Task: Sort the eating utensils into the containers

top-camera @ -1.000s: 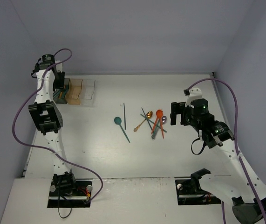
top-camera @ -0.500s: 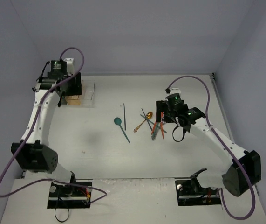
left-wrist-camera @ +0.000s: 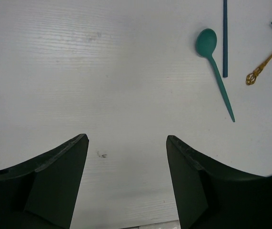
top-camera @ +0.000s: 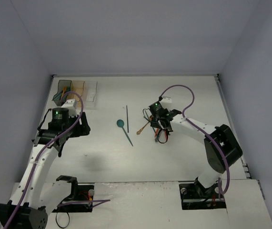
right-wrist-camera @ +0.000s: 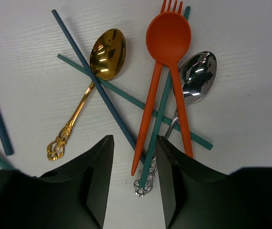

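Note:
The eating utensils lie mid-table. A teal spoon and a dark teal stick lie apart on the left. The pile holds a gold spoon, orange spoon, orange fork, silver spoon, a teal handle and crossed sticks. My right gripper is open, low over the pile, jaws either side of the orange fork, teal and silver handle ends. My left gripper is open and empty over bare table. The containers stand far left.
The dark grey bin has teal pieces in it; the amber and clear bins sit to its right. The gold spoon's ornate handle points toward the teal spoon. White walls close in the table's back and sides.
My left arm has drawn back from the bins to the near-left table, jaws wider. My right arm has reached left and down onto the pile, its jaws narrowing around the handle ends.

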